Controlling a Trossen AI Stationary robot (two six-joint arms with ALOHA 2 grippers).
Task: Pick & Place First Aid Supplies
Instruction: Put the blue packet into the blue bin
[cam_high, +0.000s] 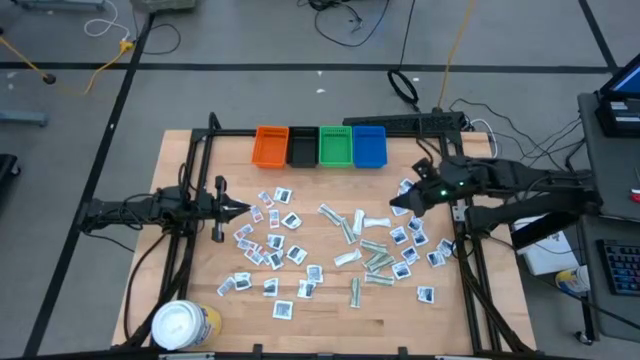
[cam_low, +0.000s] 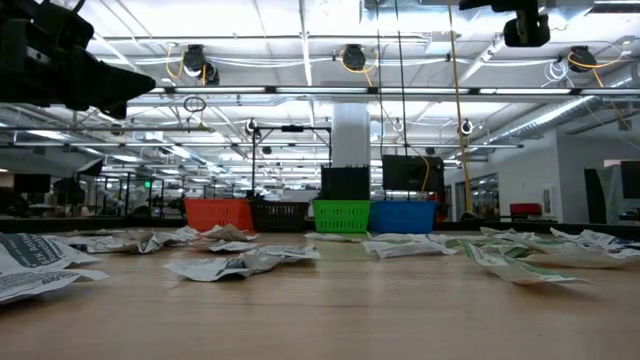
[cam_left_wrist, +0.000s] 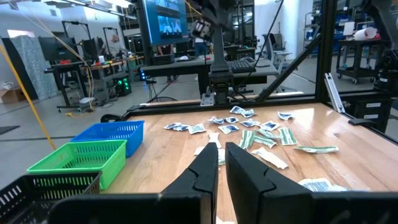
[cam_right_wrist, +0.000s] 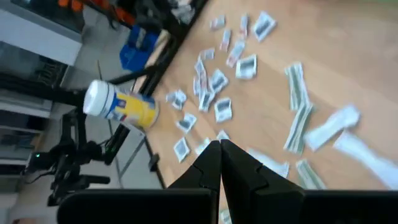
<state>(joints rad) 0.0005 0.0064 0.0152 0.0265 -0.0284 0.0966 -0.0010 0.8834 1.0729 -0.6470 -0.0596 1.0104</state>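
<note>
- Overhead view: pale wood-plank table (cam_high: 180, 160) with a dark metal frame along its sides. First aid supplies (cam_high: 275, 240) lie scattered flat over its middle: small squarish white sachets with dark print on the left and right, longer pale green-white strip wrappers (cam_high: 372, 258) bunched centre-right. Four rectangular plastic bins stand side by side at the far edge: orange bin (cam_high: 270, 146), black bin (cam_high: 302, 147), green bin (cam_high: 335, 146), blue bin (cam_high: 369, 146). A round yellow tub (cam_high: 183, 324) with a white lid lies at the near left corner.
- The left gripper (cam_high: 243, 208) hangs over the left cluster of sachets, its fingers drawn to a narrow point, nothing between them. The right gripper (cam_high: 394, 207) hangs over the right-hand sachets, fingers pressed together and empty.
- Table-level view: crinkled packets (cam_low: 240, 262) lie flat on the smooth wood, and the mesh-walled bins stand in a row behind.
- Left wrist view: two dark blocky fingers (cam_left_wrist: 202, 171) stand almost together with only a thin slit between, above bare wood; packets lie beyond.
- Right wrist view: the dark fingers (cam_right_wrist: 208, 165) meet, gripping nothing, above sachets and strips; the yellow tub lies farther off.
</note>
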